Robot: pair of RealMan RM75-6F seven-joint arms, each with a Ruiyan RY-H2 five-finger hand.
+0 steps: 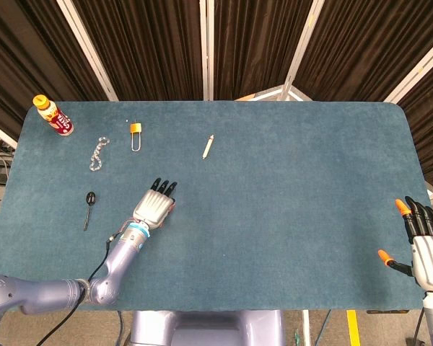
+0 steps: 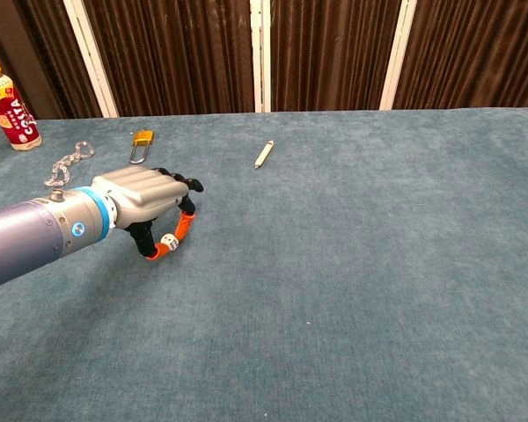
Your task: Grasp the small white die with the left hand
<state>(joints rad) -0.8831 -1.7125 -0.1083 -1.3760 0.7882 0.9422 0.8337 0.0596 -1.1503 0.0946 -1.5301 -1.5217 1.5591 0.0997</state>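
Note:
The small white die [image 2: 168, 240] sits between the orange thumb tip and an orange fingertip of my left hand [image 2: 150, 207], which pinches it low over the blue table [image 2: 352, 264]. From the head view, the left hand [image 1: 153, 207] covers the die, left of the table's middle. My right hand [image 1: 423, 245] hangs past the near right edge with its fingers spread, holding nothing.
A bottle [image 1: 53, 115] stands at the far left corner. A clear chain [image 1: 98, 153], an orange padlock [image 1: 135, 134] and a pencil [image 1: 208, 146] lie beyond the left hand. A black spoon [image 1: 89, 203] lies to its left.

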